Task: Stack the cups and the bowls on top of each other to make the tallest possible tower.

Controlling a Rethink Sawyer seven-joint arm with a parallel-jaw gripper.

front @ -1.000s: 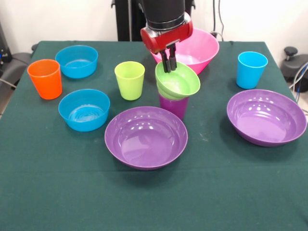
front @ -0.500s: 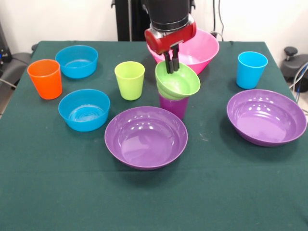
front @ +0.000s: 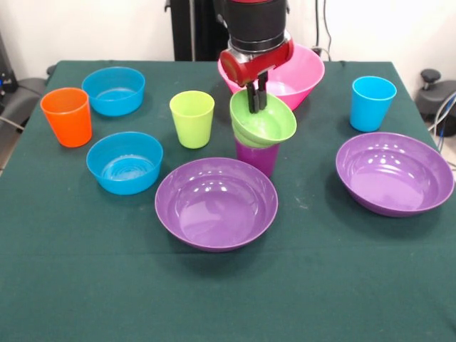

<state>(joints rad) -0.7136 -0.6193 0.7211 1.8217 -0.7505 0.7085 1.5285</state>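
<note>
A small green bowl [front: 267,121] sits tilted on top of the purple cup [front: 258,158] at the table's middle. My gripper [front: 255,105] hangs over the bowl's far rim, its two dark fingers close together and the tips dipping just inside the bowl. It looks shut with nothing in it. A wide purple bowl [front: 216,203] lies in front of the cup and a second one [front: 394,173] lies at the right. The big pink bowl [front: 299,75] stands behind the gripper.
A lime green cup [front: 192,119] stands left of the stack. Farther left are an orange cup [front: 67,116] and two blue bowls [front: 113,90] [front: 125,162]. A light blue cup [front: 372,103] stands at the right rear.
My gripper has shifted a little to the right and slightly down along the green bowl's far rim. The bowl and the cup under it have not moved.
</note>
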